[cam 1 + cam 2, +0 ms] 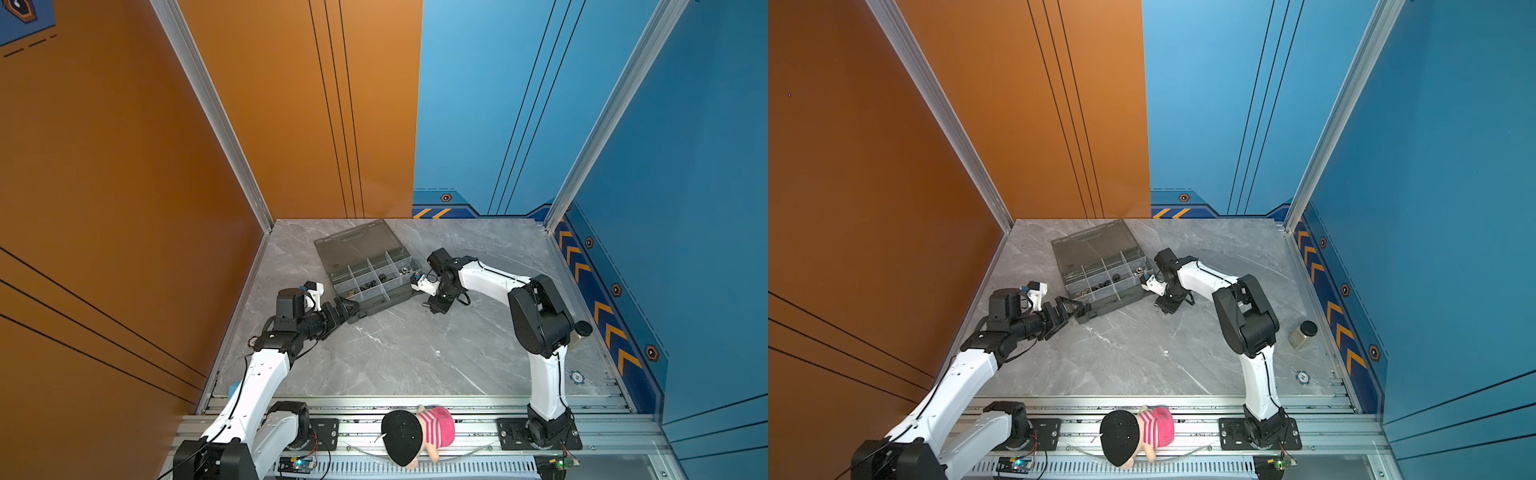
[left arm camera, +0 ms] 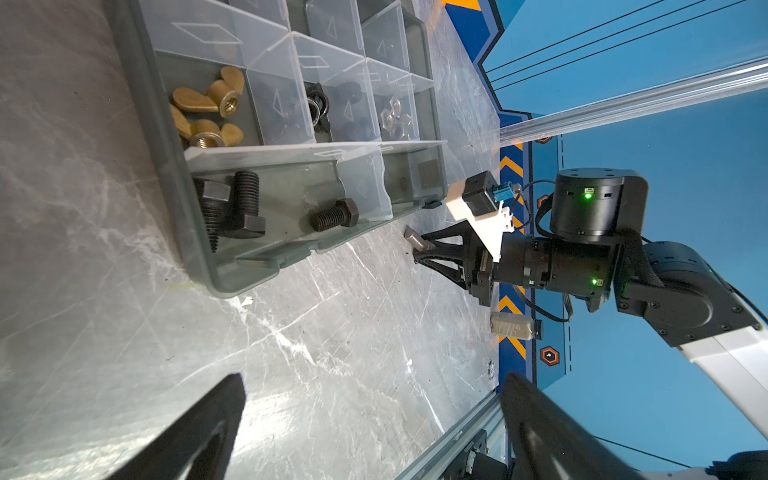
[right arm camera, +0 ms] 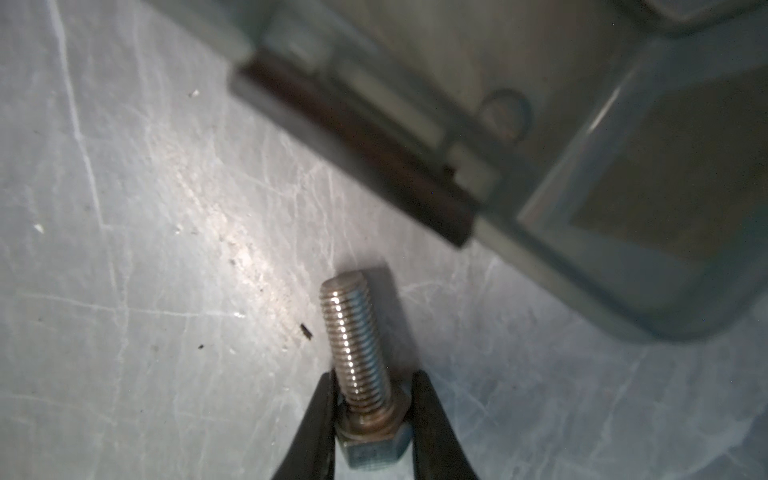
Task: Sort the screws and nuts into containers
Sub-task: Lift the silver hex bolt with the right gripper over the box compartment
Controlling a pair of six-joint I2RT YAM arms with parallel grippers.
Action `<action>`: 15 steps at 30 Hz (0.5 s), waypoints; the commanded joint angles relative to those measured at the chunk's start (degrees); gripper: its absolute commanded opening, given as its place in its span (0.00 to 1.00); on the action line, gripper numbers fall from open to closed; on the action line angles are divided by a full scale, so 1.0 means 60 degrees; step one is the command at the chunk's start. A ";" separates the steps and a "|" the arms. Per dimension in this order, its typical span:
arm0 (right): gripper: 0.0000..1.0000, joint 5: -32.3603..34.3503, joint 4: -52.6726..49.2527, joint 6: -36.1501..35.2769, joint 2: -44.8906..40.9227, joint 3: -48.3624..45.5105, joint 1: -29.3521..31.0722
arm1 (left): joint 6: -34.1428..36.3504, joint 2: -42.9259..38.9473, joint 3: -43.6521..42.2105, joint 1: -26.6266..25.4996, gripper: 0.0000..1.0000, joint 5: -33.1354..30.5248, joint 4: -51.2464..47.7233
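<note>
The grey organiser case (image 1: 376,306) lies open at the back of the table, with its containers split by pale dividers. In the left wrist view its cells hold two brass wing nuts (image 2: 208,108), black nuts (image 2: 320,109), silver hex nuts (image 2: 392,118) and black screws (image 2: 334,216). My right gripper (image 3: 374,399) is low on the table beside the case's right corner. It is shut on the hex head of a silver screw (image 3: 353,332), whose threaded shank points away from the fingers. My left gripper (image 2: 374,415) stands wide open and empty by the case's front left corner (image 1: 351,311).
A small glass jar with a black lid (image 1: 1303,334) stands near the right wall behind my right arm. A plush doll (image 1: 415,432) lies on the front rail. Orange and blue walls close the table on three sides.
</note>
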 commanded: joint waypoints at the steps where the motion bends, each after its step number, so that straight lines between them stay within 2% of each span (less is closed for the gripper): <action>1: 0.11 -0.0177 -0.0473 0.0215 -0.0389 -0.0356 -0.0070 | -0.0006 -0.0069 -0.0148 0.0099 0.98 0.0147 0.0065; 5: 0.05 -0.0842 -0.0488 0.0427 -0.1000 -0.0526 -0.0182 | -0.0010 -0.0071 -0.0146 0.0099 0.98 0.0147 0.0065; 15: 0.03 -0.2295 -0.0343 0.0667 -0.2763 -0.0482 -0.0251 | -0.0028 -0.0071 -0.0149 0.0114 0.98 0.0177 0.0065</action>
